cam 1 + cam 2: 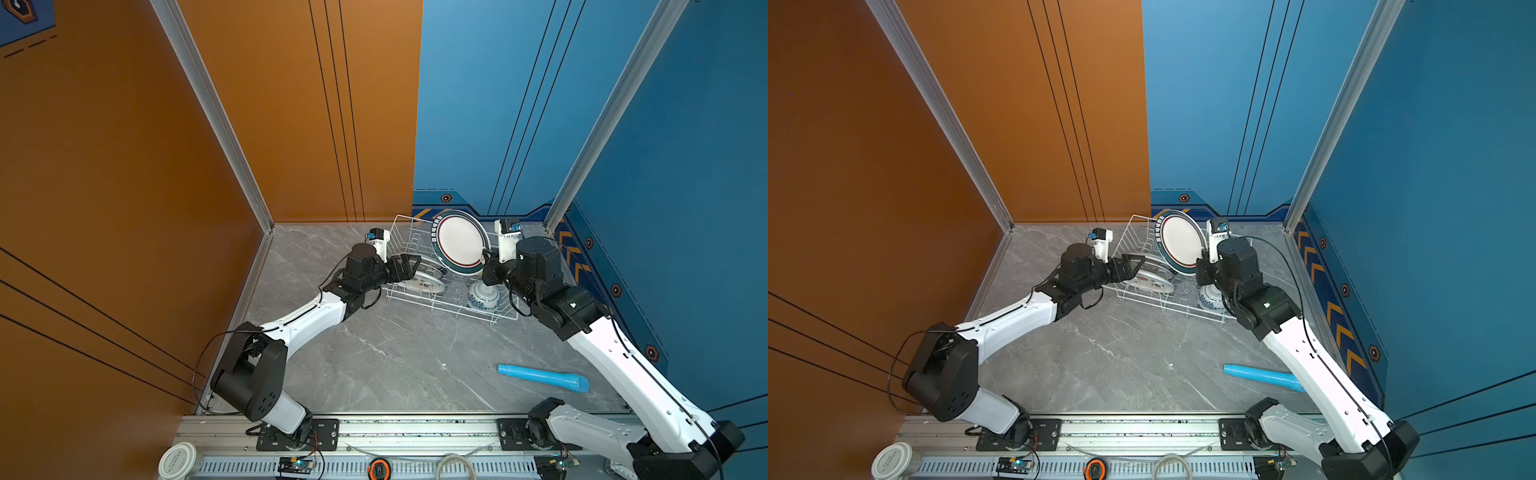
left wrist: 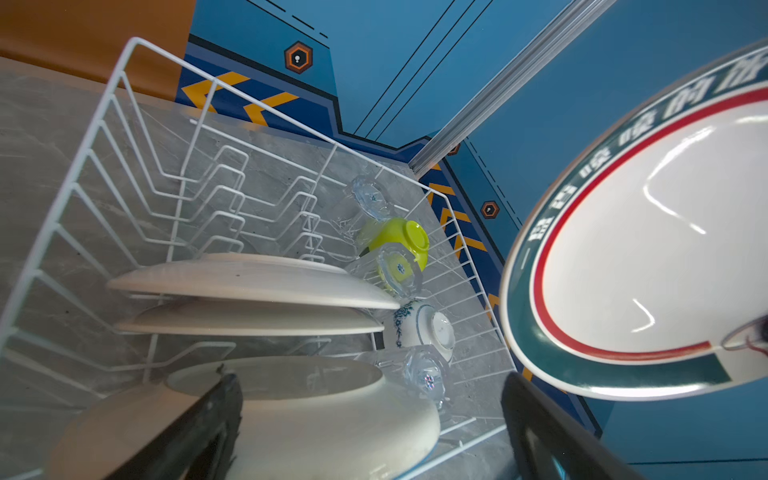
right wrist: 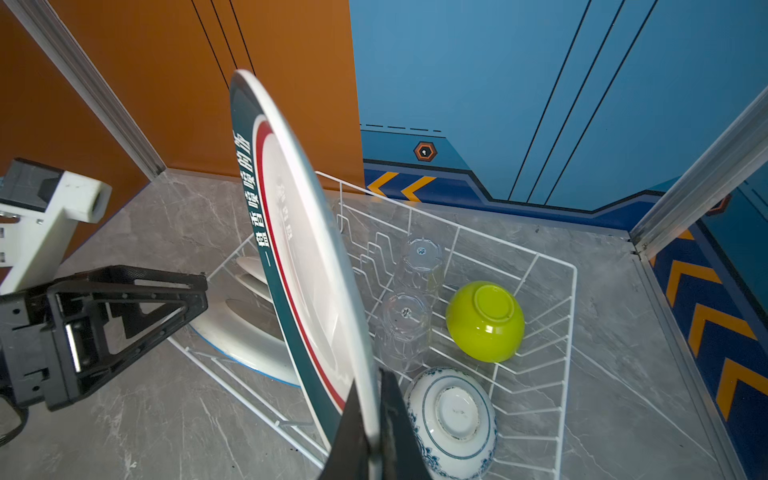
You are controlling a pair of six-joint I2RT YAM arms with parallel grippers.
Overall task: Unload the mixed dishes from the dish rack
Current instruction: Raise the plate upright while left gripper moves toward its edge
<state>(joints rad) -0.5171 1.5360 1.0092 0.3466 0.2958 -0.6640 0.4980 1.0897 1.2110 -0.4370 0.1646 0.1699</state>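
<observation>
One dark-rimmed plate [image 1: 459,241] stood edgewise over the dish rack [image 1: 401,239], pinched by my right gripper [image 3: 370,415]. My left gripper [image 1: 411,266] gaped beside the rack.

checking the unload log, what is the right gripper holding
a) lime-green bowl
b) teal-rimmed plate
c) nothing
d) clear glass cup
b: the right gripper has its fingers shut on the rim of the teal-rimmed plate, held on edge over the dish rack.
</observation>
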